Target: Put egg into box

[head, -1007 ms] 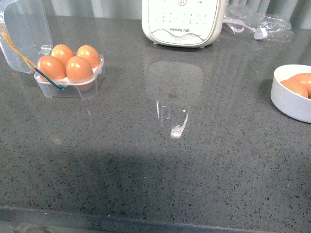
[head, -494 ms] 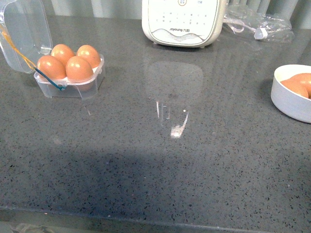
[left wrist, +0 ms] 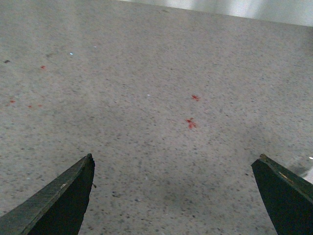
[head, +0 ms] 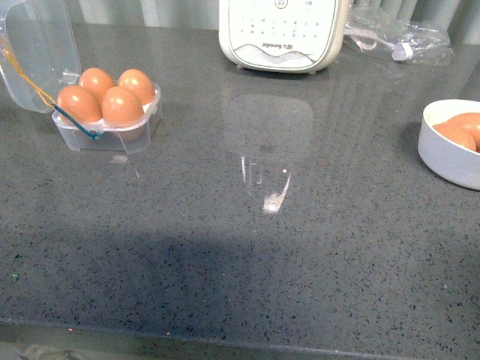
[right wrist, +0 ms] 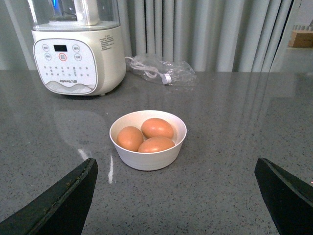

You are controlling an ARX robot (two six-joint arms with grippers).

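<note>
- Black left jaws stand spread wide with nothing between them, over grey speckled desk (left wrist: 161, 58) marked with small red flecks.
- Right jaws are equally wide apart and hold nothing; they face a white bowl (right wrist: 146, 159) of three eggs (right wrist: 157, 128).
- At the desk's far left sits the box (head: 112, 136), lid (head: 37, 52) tilted back, with four orange-brown eggs in its cups.
- A white appliance (head: 283, 34) stands at the back.
</note>
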